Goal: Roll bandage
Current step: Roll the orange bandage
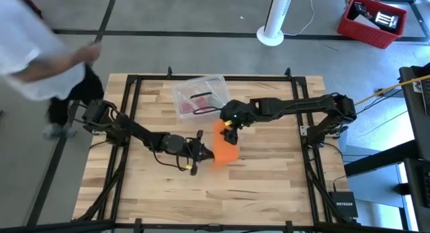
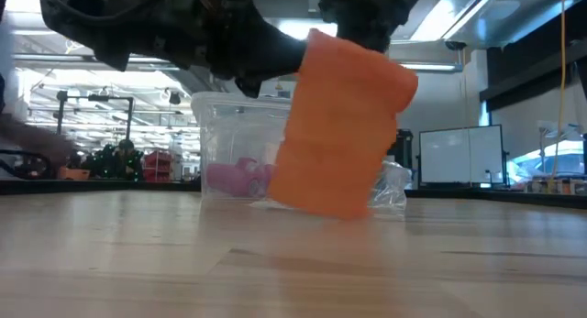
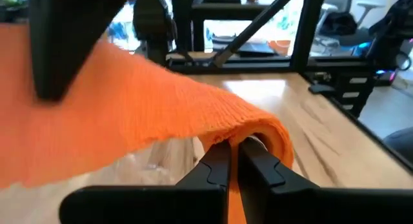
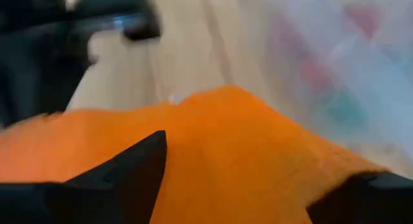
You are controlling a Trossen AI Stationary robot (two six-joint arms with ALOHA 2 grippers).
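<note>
The bright orange bandage (image 1: 225, 144) is a flat band held up over the middle of the table. In the low view it (image 2: 341, 126) slants down toward the wood. My right gripper (image 1: 229, 123) is at its upper, far end, and the band (image 4: 226, 140) fills the gap between the fingers. My left gripper (image 1: 203, 152) is shut on the band's lower, near part (image 3: 161, 101), coming from the table's left. My left gripper pinches a folded edge of the band (image 3: 258, 130) between its two fingers, level from the table's left. The cloth bends over the fingertips (image 3: 219, 156), and a strip shows between the fingers. My right gripper comes from above, pointing down. Its fingers (image 4: 139, 162) stand apart with the band's upper end (image 2: 358, 52) between them. The touching spots are hidden by the cloth. The band hangs below it.
A clear plastic box (image 1: 198, 95) with red contents stands just behind the bandage at the far middle; it also shows in the low view (image 2: 238, 135). A person (image 1: 30, 52) moves at the table's far left corner. Bare wood lies toward the near edge.
</note>
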